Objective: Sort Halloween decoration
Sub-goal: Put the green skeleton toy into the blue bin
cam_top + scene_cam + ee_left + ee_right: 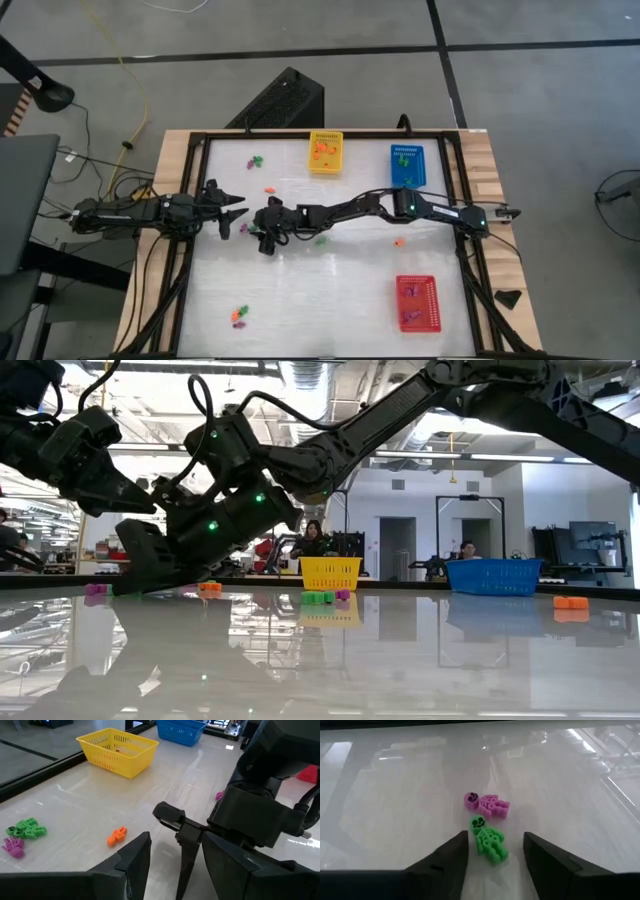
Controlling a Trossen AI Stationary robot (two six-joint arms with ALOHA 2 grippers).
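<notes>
While both dark grippers meet at the high view's centre-left, the trinkets lie scattered.
Right gripper (492, 851): fingers spread, empty, straddling a small green plastic skeleton figure (488, 838); a purple skeleton figure (488, 804) lies just beyond it. Left gripper (172, 865): fingers apart, empty, near an orange figure (117, 835).

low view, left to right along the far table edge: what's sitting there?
purple trinket → orange trinket → yellow basket → green and purple trinkets in front of it → blue basket → orange trinket at far right.
</notes>
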